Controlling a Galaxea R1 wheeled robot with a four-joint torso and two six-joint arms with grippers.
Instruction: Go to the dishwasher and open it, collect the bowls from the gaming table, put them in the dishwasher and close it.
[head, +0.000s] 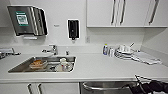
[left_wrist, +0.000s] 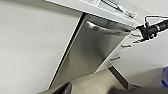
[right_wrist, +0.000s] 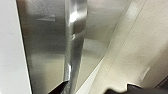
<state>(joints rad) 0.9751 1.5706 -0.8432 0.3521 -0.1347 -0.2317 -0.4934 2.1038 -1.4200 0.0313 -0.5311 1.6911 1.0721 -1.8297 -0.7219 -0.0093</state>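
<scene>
At the handle (right_wrist: 73, 47), my right gripper (right_wrist: 65, 86) sits close against the steel bar; I cannot tell whether the fingers are spread or pinching it. My right arm (left_wrist: 152, 28) reaches the top edge of the dishwasher (left_wrist: 92, 55), below the counter (head: 100, 67) right of the sink (head: 43, 64). Door appears shut. Recommendation: confirm grip, then pull outward and down in the door's arc.

The robot's right arm (head: 150, 86) was black, built of chunky jointed segments, with a thin black cable (head: 140, 77) looping above it. From the left wrist camera the same arm (left_wrist: 152, 28) appeared as a dark bar ending in a knobbly black block, a slim cable (left_wrist: 152, 17) arching over it.
</scene>
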